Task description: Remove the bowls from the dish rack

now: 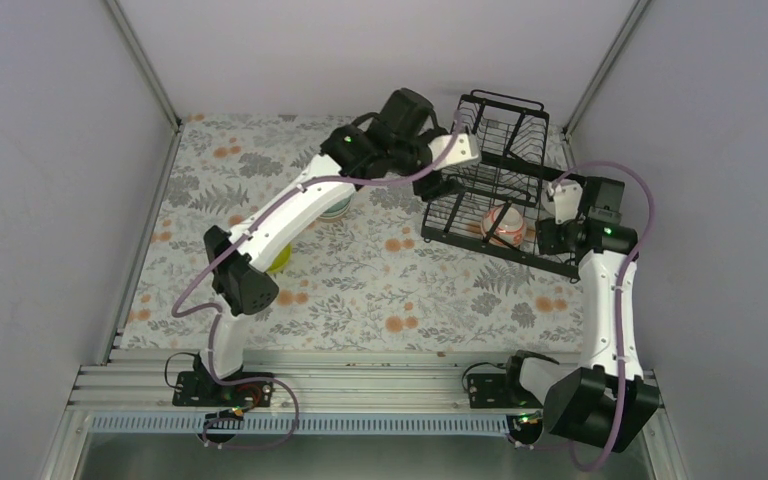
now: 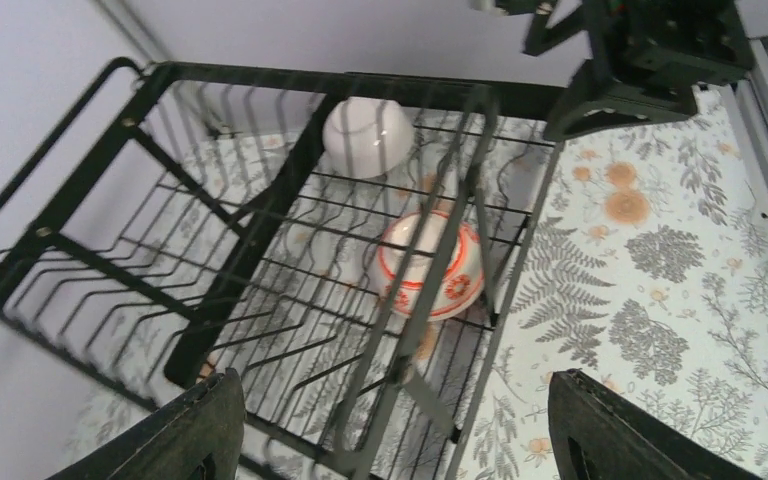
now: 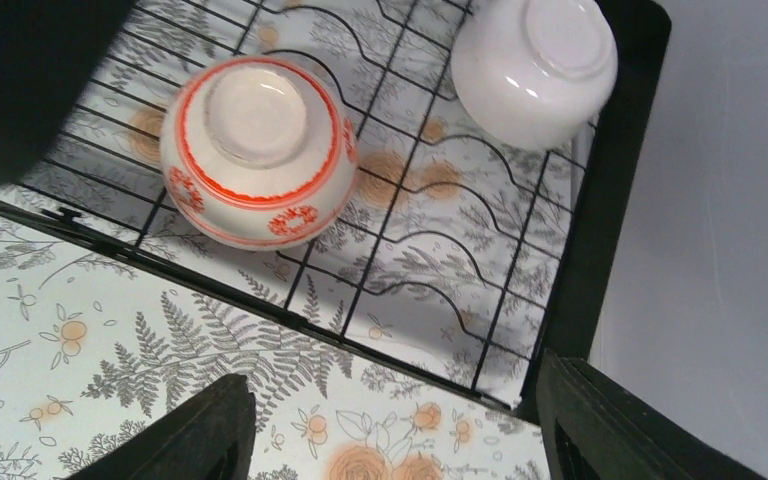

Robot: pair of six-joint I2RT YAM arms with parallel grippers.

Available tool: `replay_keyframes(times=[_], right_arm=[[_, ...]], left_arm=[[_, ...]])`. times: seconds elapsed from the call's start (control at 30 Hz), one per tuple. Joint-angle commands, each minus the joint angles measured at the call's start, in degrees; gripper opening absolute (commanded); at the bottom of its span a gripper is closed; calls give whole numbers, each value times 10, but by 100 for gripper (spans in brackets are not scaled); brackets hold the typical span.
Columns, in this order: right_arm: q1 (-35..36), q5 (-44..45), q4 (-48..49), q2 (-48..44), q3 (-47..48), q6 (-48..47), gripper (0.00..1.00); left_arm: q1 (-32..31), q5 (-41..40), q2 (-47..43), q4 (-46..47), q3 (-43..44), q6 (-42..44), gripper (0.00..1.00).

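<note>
The black wire dish rack stands at the far right of the table. Two bowls lie upside down in its lower tray: the white bowl with red-orange pattern and the plain white bowl. My left gripper is open and empty over the rack's left end. My right gripper is open and empty over the rack's near right corner. The lime-yellow bowl and the pale mint-green bowl sit on the table, partly hidden under my left arm. The tan-brown bowl is out of view.
A floral cloth covers the table. Grey walls close in the left, back and right sides; the rack's right end sits close to the right wall. A metal rail runs along the near edge.
</note>
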Motion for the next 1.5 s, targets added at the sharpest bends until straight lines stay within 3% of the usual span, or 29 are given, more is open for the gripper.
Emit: replay_keyframes(times=[0.0,0.23,0.37,0.57,0.77,1.0,1.47], right_arm=[[-9,-54,27,4,2,-27,67],[-12,-108,-11,5,31,-56,41],[-12,-102,-40,-27,35,-91,25],[-12,-180,-156,-91,94,-163,4],[-9,-265,-209,-46,162,-182,3],[32,-288,-208,40,202,-182,3],[220,-167,-126,195,267,-126,3]], left_arm=[[-28,-27,10,-5,4,15,75],[-30,-96,-8,-3,-11,17,75],[-30,-155,-59,39,-84,20,75],[-25,-245,-125,76,-167,36,73],[16,-254,-157,80,-194,28,73],[79,-229,-189,109,-258,12,73],[108,-222,-201,128,-299,16,73]])
